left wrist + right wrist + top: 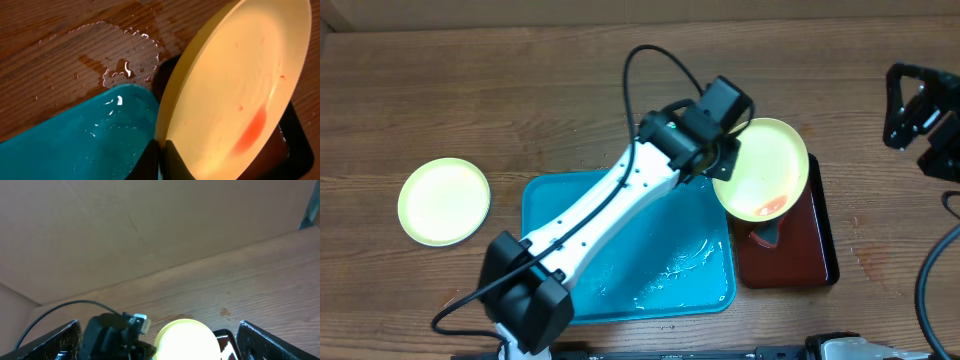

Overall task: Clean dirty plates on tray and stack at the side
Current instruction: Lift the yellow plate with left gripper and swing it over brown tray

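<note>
Wet wood lay beside the tray (548,205), so the plate (765,165), pinched at its rim by the left end effector (718,160) while the right end effector (920,110) gaped empty, risked slipping

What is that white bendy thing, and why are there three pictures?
The white thing is a robot arm, and a second arm sits at the table's right edge. One picture looks down from above; the other two come from little cameras on each arm's wrist. The left gripper has its jaws pinched shut on the rim of a yellow plate with a red smear, tilted over a dark red tray. The right gripper waits with its jaws wide open, holding nothing. On the wooden table lie a wet blue tray and another pale plate, off to the left.
</note>
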Robot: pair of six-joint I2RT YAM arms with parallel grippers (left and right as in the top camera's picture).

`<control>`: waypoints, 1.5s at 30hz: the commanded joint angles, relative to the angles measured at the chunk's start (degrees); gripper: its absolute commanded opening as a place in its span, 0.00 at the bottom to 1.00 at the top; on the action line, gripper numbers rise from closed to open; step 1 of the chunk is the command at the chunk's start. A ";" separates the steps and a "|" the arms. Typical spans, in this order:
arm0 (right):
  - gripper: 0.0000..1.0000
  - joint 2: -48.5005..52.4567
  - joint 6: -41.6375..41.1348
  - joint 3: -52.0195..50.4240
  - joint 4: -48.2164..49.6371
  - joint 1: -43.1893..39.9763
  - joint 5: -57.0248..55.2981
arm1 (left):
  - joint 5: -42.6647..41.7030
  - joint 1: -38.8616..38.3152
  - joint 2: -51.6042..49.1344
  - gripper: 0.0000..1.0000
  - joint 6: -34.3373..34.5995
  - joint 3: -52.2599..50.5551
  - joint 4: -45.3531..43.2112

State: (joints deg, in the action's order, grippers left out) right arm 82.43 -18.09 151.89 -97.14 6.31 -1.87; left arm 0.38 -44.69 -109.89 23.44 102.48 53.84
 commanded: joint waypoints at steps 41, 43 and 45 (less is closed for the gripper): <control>1.00 1.40 6.38 0.39 3.13 -0.11 4.96 | 47.10 -21.49 -8.96 0.04 -30.60 11.80 -1.64; 1.00 1.40 6.38 0.37 3.08 -0.11 4.98 | 47.41 -21.77 -8.96 0.04 -33.77 11.80 -2.34; 1.00 1.40 6.38 0.37 2.99 -0.11 4.98 | 48.43 -21.88 -8.96 0.04 -36.15 11.80 -3.28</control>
State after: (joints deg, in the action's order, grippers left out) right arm 84.38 -11.97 151.87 -94.32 6.31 2.76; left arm 45.80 -66.32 -118.52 -5.43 112.66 51.72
